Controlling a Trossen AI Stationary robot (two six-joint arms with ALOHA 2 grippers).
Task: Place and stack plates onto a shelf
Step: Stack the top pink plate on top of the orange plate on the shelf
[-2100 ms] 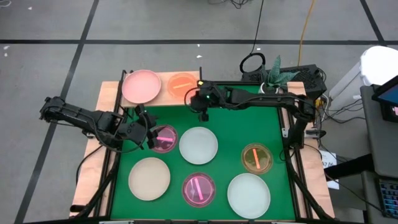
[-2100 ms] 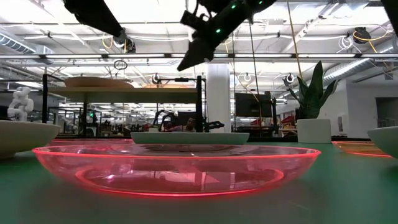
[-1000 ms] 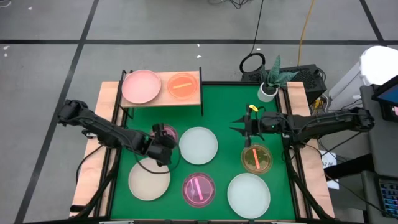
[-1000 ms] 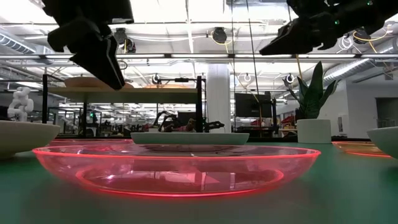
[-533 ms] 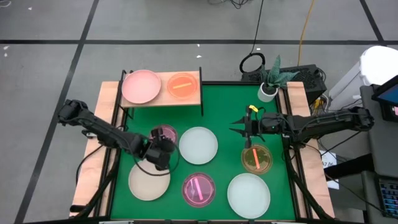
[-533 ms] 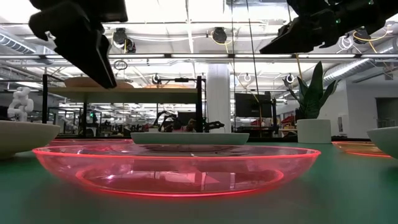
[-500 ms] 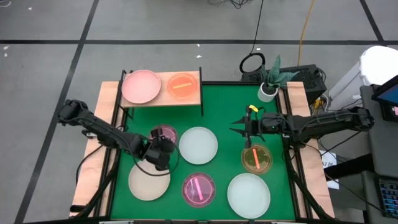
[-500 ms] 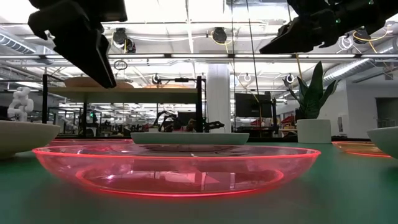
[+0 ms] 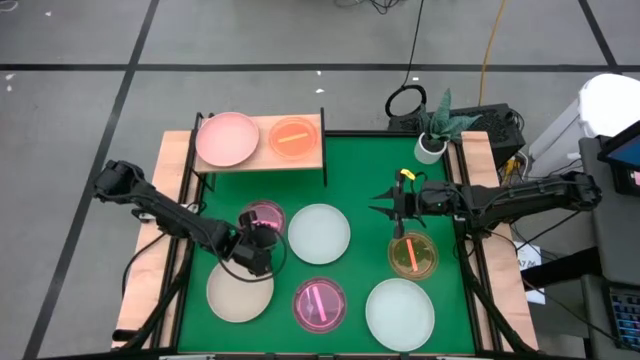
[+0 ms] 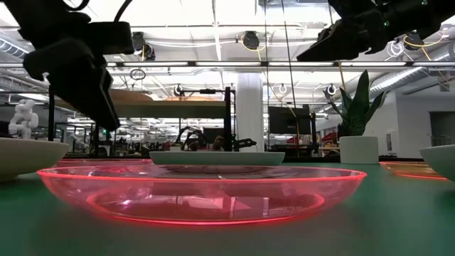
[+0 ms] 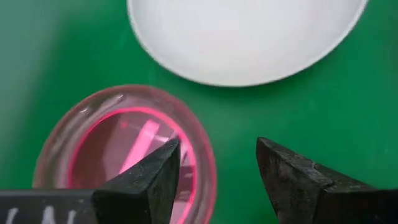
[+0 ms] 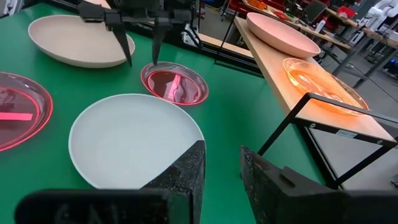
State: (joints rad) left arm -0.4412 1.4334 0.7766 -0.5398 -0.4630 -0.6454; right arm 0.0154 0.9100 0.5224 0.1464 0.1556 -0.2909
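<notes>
Green felt is carrying six round plates while the wooden shelf (image 9: 262,156) is bearing a pink plate (image 9: 226,139) and an amber one (image 9: 293,137), the left gripper (image 9: 262,228) hanging spread over a translucent magenta plate (image 11: 127,149), the right gripper (image 9: 381,210) idling empty, fingers slightly apart.

Left claw (image 12: 142,45) open above magenta plate (image 12: 175,83), pale plate (image 12: 134,138) nearby, pink plate (image 12: 277,33) on shelf (image 12: 273,79)
</notes>
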